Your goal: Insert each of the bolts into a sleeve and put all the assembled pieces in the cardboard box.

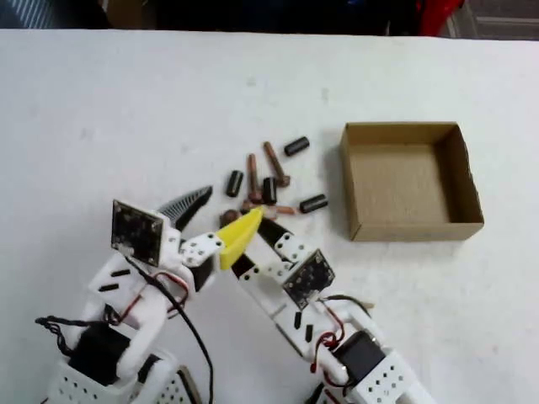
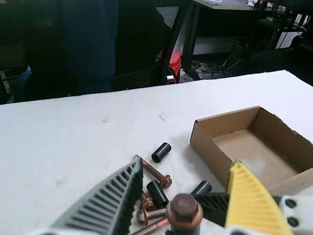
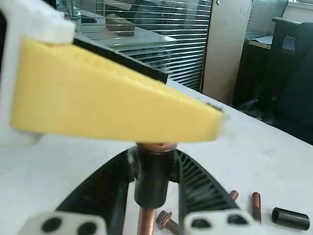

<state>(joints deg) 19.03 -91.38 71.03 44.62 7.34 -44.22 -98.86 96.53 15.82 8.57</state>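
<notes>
Over the white worktop (image 1: 126,109), just short of the heap of loose parts, found the right end effector (image 3: 154,166) clamped on a black sleeve (image 3: 152,188), with a copper bolt (image 3: 155,147) standing in it, flanged head at one end and shank poking out at the other. Found the left end effector (image 2: 187,166) spread wide, yellow finger (image 2: 249,196) and grey ribbed finger (image 2: 105,200) to either side of the bolt head, gripping nothing. Could not tell whether brushing the head or just clear of it. Counted four loose sleeves (image 1: 296,146) and several loose bolts (image 1: 275,162) bunched just beyond the fingertips, with the cardboard box (image 1: 413,231) to the right of them, near but apart, holding no assembled piece.

Judged the bolt not certainly seated: risk of sliding back out if tipped on the way to the box, given only the sleeve gripped and nothing pinning the head. Feared also a snag between the two crossed end effectors on withdrawal, enough to tilt the piece or knock it free. Expected any low sweep over the heap to scatter the sleeves, round, smooth and prone to rolling.

Noted the bolts as copper-toned metal, slender; the sleeves as short, matt, hollow cylinders; the box as shallow, square, open-topped brown card; the fingers as ribbed wedges.
</notes>
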